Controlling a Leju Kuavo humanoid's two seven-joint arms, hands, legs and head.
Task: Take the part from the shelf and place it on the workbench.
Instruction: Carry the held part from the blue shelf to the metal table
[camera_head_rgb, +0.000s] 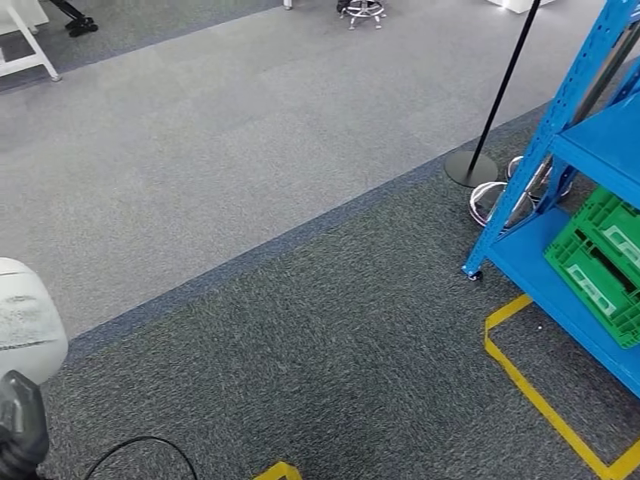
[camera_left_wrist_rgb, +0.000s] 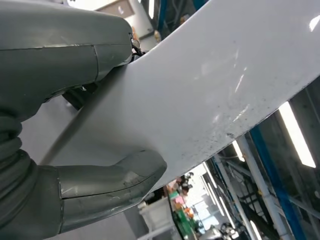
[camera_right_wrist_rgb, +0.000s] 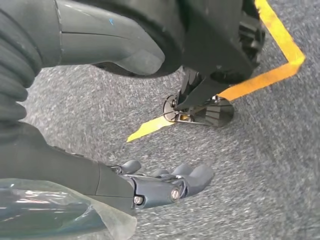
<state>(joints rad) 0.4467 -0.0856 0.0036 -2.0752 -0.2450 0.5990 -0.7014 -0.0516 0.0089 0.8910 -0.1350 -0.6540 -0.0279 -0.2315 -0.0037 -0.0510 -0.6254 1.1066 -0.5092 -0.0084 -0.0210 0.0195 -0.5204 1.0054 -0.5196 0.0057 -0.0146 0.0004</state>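
White part (camera_left_wrist_rgb: 211, 85) clasped in left robot hand (camera_left_wrist_rgb: 71, 115).
Right robot hand (camera_right_wrist_rgb: 151, 185) released; blue shelf (camera_head_rgb: 581, 150) at three o'clock.

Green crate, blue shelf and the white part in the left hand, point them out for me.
green crate (camera_head_rgb: 600, 262), head view, on its ribbed top face.
blue shelf (camera_head_rgb: 545, 150), head view, on its slanted front post.
white part (camera_left_wrist_rgb: 196, 90), left wrist view, on its broad smooth face.

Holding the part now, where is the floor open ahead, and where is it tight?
Open: the dark grey carpet between the light grey carpet strip and the yellow floor tape. Tight on the right: the blue metal shelf with green plastic crates, a black pole stand beside it. The left hand grips the white curved part.
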